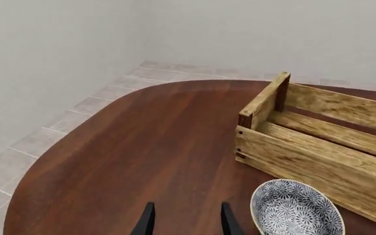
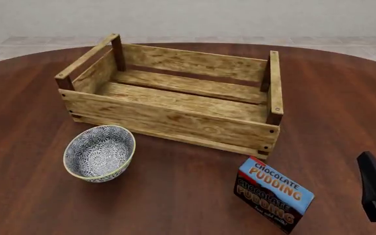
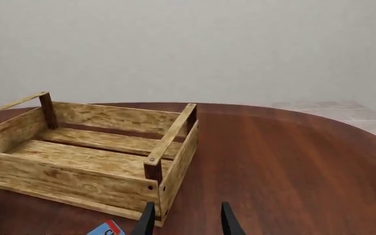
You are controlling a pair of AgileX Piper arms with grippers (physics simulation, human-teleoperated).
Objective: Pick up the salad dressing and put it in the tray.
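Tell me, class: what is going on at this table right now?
Nothing is being handled yet. Both grippers are open and hold nothing; the right gripper hovers near the wooden crate, the left gripper by the patterned bowl. The crate looks empty. A chocolate pudding box stands in front of it. No salad dressing bottle shows in any view.

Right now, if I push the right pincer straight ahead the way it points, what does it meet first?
Probably the tray: its near corner post sits just ahead of the right pincer, a little off the line toward the chocolate pudding box. Depth is unclear, so it may only graze it. No salad dressing shows in any view.
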